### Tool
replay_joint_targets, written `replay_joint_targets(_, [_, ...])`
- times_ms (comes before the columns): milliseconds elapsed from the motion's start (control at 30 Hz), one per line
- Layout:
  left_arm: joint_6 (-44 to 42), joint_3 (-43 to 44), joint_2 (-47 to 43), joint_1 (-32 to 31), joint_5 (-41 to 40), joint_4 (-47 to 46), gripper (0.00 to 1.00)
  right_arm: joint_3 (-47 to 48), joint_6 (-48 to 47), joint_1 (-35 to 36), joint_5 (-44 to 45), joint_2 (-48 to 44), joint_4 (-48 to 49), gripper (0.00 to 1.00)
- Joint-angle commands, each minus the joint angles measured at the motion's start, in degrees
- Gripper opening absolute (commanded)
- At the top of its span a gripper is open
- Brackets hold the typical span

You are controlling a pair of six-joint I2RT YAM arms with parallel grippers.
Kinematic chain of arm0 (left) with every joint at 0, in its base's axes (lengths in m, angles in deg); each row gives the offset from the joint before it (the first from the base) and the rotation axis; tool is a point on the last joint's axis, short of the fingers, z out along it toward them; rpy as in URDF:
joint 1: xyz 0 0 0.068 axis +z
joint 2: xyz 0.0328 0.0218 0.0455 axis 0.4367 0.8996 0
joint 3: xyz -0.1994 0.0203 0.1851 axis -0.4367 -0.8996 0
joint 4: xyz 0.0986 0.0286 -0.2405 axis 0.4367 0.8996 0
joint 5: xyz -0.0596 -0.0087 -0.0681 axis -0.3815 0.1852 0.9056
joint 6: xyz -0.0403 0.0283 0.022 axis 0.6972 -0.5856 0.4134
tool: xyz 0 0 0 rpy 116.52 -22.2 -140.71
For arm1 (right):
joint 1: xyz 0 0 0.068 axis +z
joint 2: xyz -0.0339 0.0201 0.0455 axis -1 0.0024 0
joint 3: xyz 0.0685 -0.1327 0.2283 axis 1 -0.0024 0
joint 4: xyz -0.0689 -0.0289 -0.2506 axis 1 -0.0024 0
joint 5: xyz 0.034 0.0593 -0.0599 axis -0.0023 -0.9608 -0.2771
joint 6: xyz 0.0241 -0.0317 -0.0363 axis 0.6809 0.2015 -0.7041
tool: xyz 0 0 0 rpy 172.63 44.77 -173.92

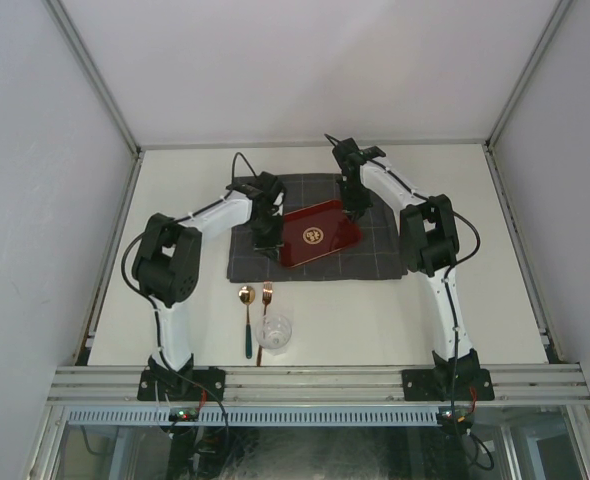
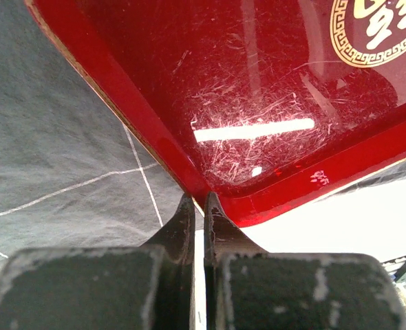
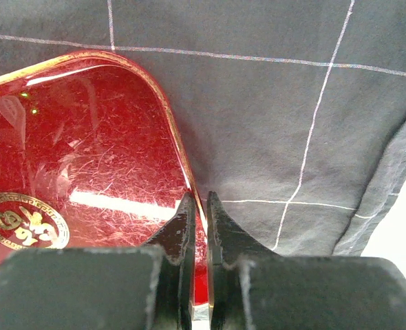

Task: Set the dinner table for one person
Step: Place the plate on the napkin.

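Currently my left tool (image 2: pixel 197 203) and right tool (image 3: pixel 197 203) are each clenched on opposite rims of the red tray (image 1: pixel 320 235) between them, with the tabletop (image 1: pixel 375 310) beneath: tray judged stiff, light, slick, best pinched at its rim; tabletop rigid, fixed.

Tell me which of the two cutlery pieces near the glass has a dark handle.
The spoon, the left one of the pair: gold bowl, dark teal handle. The fork beside it is copper-coloured throughout.
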Motion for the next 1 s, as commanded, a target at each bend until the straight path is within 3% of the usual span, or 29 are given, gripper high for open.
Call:
replay_joint_targets(0, [-1.7, 0.0, -4.4, -3.6, 5.6, 0.8, 0.0, 2.9, 2.0, 0.3, 0.1, 0.0, 5.5, 0.0])
replay_joint_targets(433, [-0.5, -0.2, -4.0, -7.8, 6.6, -0.2, 0.0, 3.1, 2.1, 0.4, -0.1, 0.4, 5.2, 0.0])
replay_joint_targets(733, [0.1, -1.1, -4.4, -9.2, 7.0, -1.0, 0.0, 3.0, 2.1, 0.6, 0.4, -0.1, 5.2, 0.23])
replay_joint_targets(967, [0.2, -1.4, -4.2, -9.4, 7.2, -1.5, 0.0, 1.5, 2.7, 0.8, 3.0, -3.0, 4.8, 0.25])
